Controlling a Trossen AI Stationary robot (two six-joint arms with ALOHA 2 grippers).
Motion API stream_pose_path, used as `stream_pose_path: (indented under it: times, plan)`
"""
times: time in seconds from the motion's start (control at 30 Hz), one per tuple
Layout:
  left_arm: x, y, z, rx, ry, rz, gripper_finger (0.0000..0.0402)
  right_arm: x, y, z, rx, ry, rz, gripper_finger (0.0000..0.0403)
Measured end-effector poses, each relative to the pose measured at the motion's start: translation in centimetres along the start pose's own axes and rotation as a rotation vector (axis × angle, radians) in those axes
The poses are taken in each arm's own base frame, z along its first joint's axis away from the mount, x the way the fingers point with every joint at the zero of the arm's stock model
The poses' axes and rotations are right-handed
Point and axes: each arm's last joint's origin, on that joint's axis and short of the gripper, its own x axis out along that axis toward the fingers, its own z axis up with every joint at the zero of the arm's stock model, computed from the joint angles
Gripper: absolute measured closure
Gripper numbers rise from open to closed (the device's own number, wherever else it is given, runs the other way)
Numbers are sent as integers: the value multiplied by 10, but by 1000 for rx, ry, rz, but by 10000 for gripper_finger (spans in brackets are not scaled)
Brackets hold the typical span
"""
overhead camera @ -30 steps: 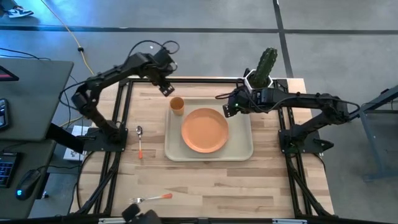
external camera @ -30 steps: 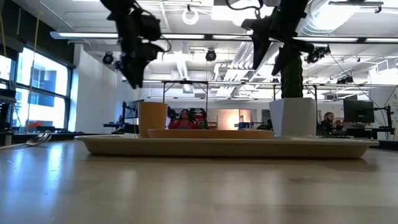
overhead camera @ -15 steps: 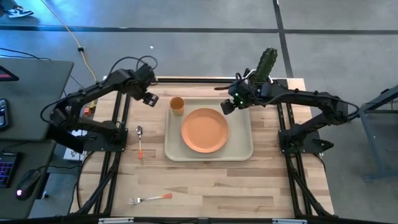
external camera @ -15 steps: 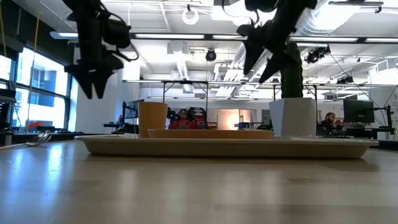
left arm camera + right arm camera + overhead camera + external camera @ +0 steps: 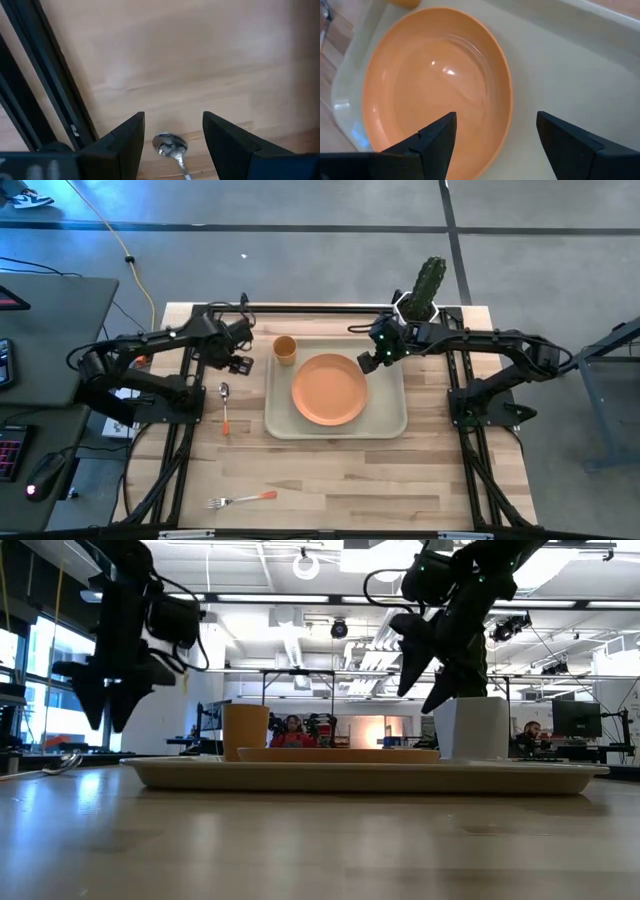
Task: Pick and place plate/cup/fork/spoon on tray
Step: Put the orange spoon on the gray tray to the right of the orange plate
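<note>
Left claw [image 5: 237, 362] part open above spoon [image 5: 225, 406] on table [image 5: 330, 475], left of tray [image 5: 390, 425]. Right claw [image 5: 365, 361] part open over plate [image 5: 328, 389]; cup [image 5: 285, 348] on tray. Fork [image 5: 240, 499] near edge. Cactus pot [image 5: 422, 292] far right.

Two dark jointed arms trailing black cables.

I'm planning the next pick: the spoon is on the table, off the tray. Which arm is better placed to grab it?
Left, probably. The left gripper hangs open near the spoon, whose bowl shows between its fingers in the left wrist view. The right gripper is over the tray beside the plate, farther from it.
</note>
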Motion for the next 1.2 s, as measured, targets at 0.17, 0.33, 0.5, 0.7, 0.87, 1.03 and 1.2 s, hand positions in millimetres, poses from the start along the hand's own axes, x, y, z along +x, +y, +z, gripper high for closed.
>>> stream_pose_path:
  times: [0.17, 0.33, 0.5, 0.7, 0.87, 1.03, 1.2]
  plan:
    - [20, 4, -10, 16, 74, 38, 227, 0, -5, 7, -11, -16, 35, 137]
    - [30, 8, -17, 67, 165, -4, 245, -1, -10, 13, -10, -23, 59, 137]
    - [40, 13, -21, 137, 199, -14, 252, -2, -14, 16, -20, -22, 65, 137]
    - [50, 16, -21, 161, 191, -56, 253, -2, -14, 16, -21, -21, 67, 137]
    - [56, 16, -18, 140, 167, -116, 252, -2, -14, 16, -22, -19, 69, 137]
    - [59, 19, -20, 101, 178, -112, 260, -2, -13, 16, -22, -19, 69, 137]
    - [66, 19, -25, 51, 191, -128, 295, -2, -13, 16, -22, -20, 67, 137]
